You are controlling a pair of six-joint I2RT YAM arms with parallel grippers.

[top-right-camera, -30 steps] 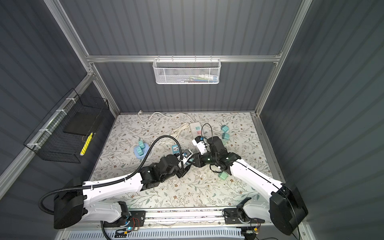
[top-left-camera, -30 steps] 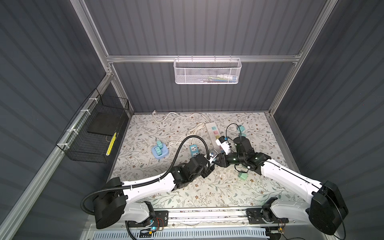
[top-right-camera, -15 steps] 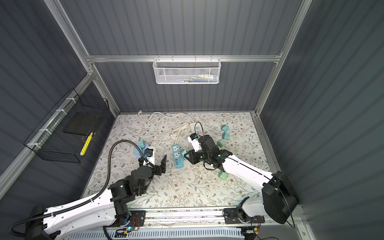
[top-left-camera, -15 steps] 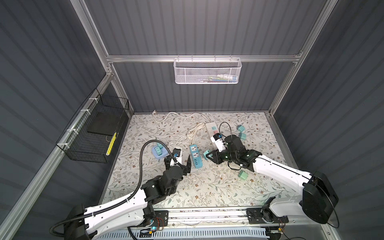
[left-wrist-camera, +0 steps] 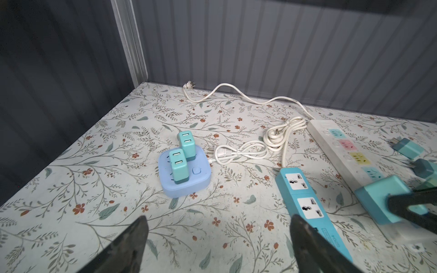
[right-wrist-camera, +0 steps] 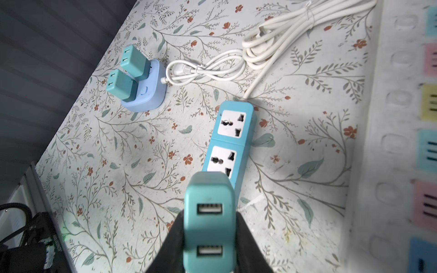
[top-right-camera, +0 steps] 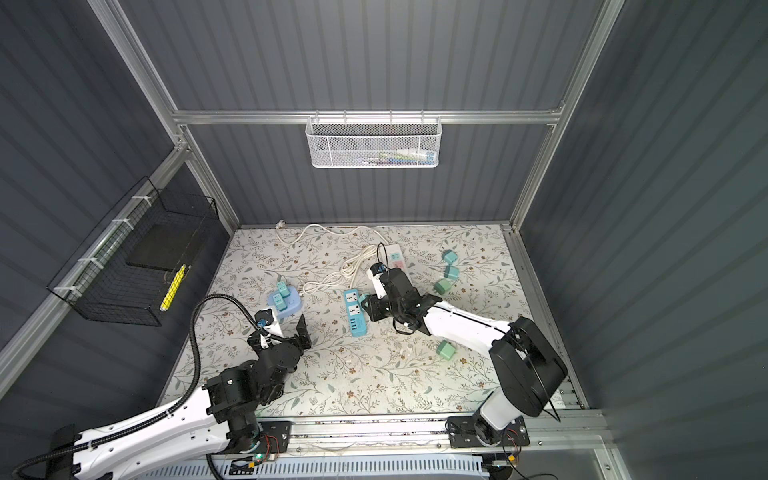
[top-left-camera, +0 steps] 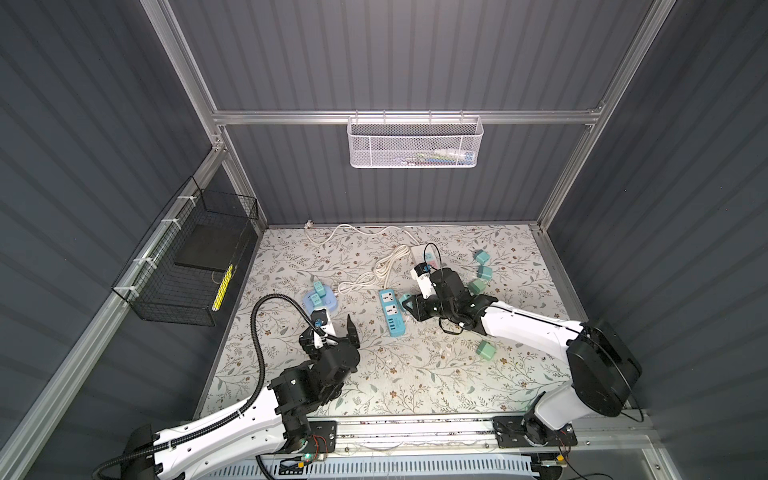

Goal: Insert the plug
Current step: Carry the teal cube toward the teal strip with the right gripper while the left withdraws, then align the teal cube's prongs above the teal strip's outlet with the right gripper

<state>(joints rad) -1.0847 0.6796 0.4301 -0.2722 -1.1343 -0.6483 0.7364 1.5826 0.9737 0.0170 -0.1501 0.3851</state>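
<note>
Floral tabletop (top-left-camera: pixel 415 374): mid-frame, right gripper (top-left-camera: pixel 409 306) clamps the teal plug (top-left-camera: pixel 404 298) beside the blue strip (top-left-camera: pixel 390 313), not yet inserted; left gripper (left-wrist-camera: pixel 218 224) gapes empty.

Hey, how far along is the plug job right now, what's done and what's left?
Done: two teal chargers sit plugged into the pale blue cube socket, and the right claw has a teal plug gripped. In hand: that plug is held close to the blue power strip, whose two sockets are both empty. The left claw is open and holds nothing. Left: seat the plug in a socket and let go.
</note>
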